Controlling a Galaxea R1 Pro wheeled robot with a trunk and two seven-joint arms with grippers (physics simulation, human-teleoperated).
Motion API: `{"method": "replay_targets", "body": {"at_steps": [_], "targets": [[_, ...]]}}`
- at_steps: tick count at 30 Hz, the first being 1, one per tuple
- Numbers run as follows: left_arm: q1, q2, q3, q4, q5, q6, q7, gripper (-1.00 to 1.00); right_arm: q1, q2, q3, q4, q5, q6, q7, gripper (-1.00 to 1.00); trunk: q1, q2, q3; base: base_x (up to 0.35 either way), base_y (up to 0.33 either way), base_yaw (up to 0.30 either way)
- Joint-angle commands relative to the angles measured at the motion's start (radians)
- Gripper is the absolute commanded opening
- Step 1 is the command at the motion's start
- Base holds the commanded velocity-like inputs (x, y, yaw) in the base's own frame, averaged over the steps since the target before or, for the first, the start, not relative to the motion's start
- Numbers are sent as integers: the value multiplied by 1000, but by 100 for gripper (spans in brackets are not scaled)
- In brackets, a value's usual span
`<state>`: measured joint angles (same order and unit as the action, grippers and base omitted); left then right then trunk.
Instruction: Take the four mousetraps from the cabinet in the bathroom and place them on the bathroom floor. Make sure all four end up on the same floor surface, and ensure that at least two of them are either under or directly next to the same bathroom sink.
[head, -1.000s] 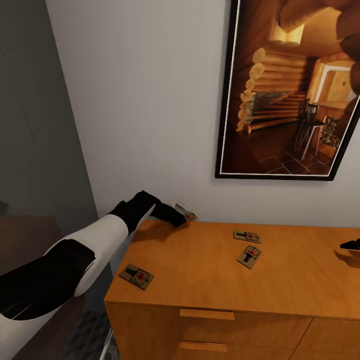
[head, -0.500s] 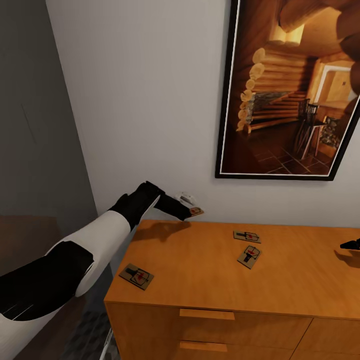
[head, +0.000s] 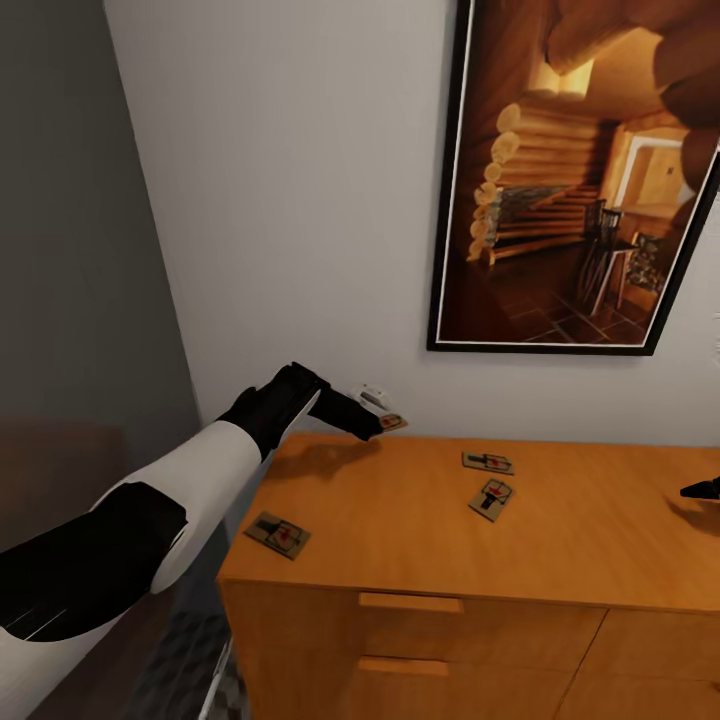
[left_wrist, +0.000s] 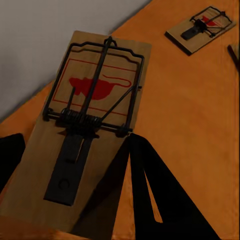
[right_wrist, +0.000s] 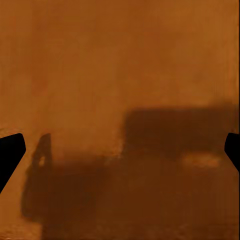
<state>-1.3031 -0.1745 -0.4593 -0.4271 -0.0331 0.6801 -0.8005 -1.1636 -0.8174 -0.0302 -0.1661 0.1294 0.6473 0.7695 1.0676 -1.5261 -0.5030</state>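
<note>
Left gripper (head: 372, 418) pinches one mousetrap (head: 392, 422), lifted just above the back left corner of the cabinet (head: 600, 540), close to the white wall (head: 300, 200). Nearest the front edge, a second mousetrap (head: 279, 534) lies flat at the left. Farther in, two more mousetraps (head: 491, 498) (head: 487, 462) lie close together near the middle. At the right edge, the right gripper (head: 702, 489) hovers over bare wood, its fingers (right_wrist: 10, 155) spread wide. A framed picture (head: 580, 180) hangs on the wall behind.
</note>
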Motion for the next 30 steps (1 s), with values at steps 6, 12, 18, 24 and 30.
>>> {"method": "replay_targets", "body": {"at_steps": [6, 12, 18, 24, 30], "targets": [[-1, 0, -1, 4, -7, 0, 0, -100, -1, 0, -3, -1, 10, 3, 5, 100, -1, -1, -1, -324, 0, 0], [-1, 0, -1, 9, -7, -3, 2, -100, -1, 1, -2, -1, 10, -5, -1, 100, -1, -1, -1, -341, 0, 0], [-1, 3, -1, 13, -8, -5, 3, -100, -1, 3, -2, -1, 10, -10, -3, 100, -1, -1, -1, -345, 0, 0], [-1, 5, -1, 15, -4, -5, 3, -100, -1, 3, -2, -1, 11, -12, -3, 100, -1, -1, -1, -345, 0, 0], [-1, 8, 0, 19, 0, -6, 4, -100, -1, 4, -2, -1, 11, -18, -4, 100, -1, -1, -1, -334, 0, 0]]}}
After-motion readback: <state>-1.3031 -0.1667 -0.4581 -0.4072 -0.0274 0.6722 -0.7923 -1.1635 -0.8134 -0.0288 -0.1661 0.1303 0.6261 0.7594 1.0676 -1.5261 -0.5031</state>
